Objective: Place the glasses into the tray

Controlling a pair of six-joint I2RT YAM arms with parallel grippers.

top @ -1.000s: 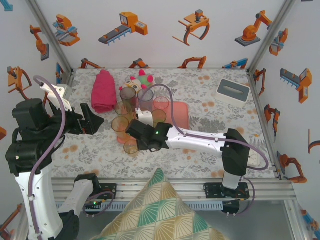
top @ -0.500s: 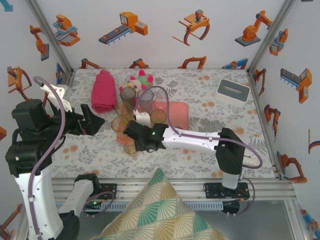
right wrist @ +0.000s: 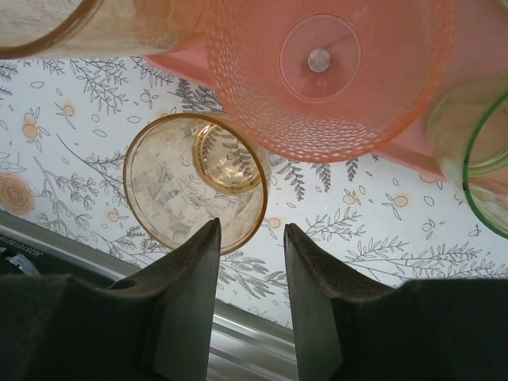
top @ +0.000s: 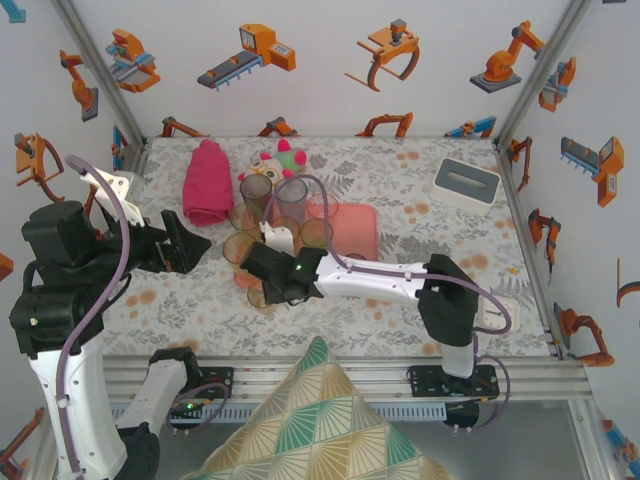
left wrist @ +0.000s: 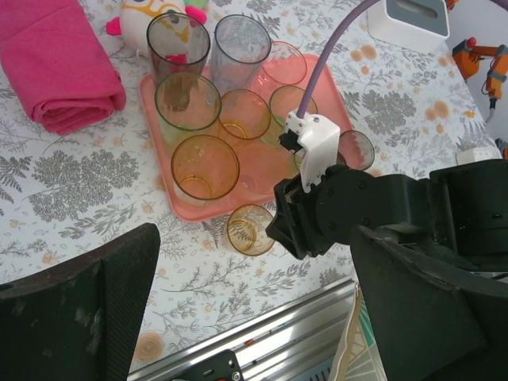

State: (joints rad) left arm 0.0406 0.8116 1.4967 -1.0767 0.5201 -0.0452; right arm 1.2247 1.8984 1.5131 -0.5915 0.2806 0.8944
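Pickup pending: your right fingers point(right wrist: 198, 262) stand parted, empty, before the amber tumbler point(right wrist: 190, 186) beside the tray point(left wrist: 151, 103); left fingers point(left wrist: 95, 309) gape. Straddle its wall, then clench.

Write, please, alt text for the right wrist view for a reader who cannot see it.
The right end effector, open and empty, hangs above a short amber glass standing on the floral tablecloth beside the salmon tray. A dotted orange-pink glass stands at the tray's edge.
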